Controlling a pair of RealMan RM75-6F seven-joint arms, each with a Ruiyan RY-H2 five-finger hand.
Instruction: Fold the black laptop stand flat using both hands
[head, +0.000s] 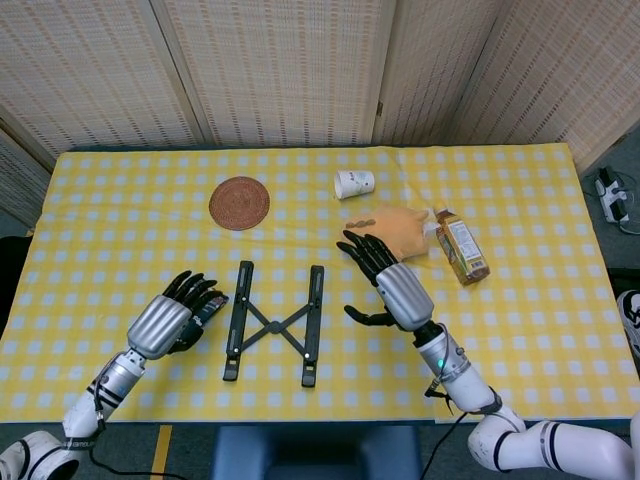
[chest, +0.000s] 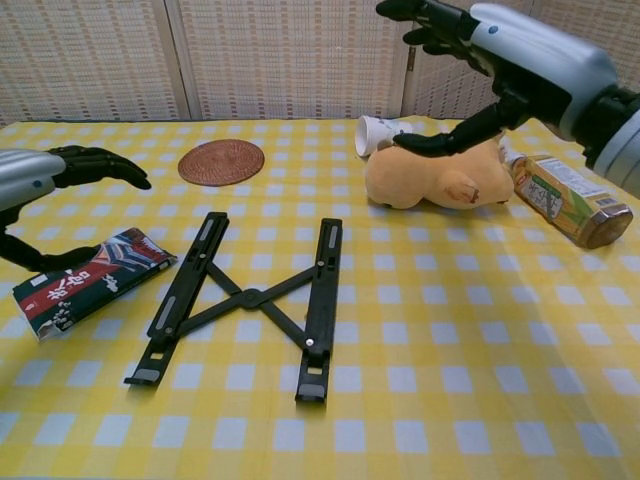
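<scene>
The black laptop stand (head: 272, 323) (chest: 250, 302) lies flat on the yellow checked cloth, its two bars joined by crossed links. My left hand (head: 170, 317) (chest: 45, 180) hovers just left of it, fingers apart, holding nothing. My right hand (head: 393, 283) (chest: 505, 55) is raised to the right of the stand, fingers spread and empty. Neither hand touches the stand.
A dark snack packet (chest: 85, 281) lies under my left hand. A round woven coaster (head: 239, 203) sits at the back left. A tipped paper cup (head: 354, 184), a tan plush toy (chest: 440, 180) and a lying bottle (head: 461, 246) are at the back right.
</scene>
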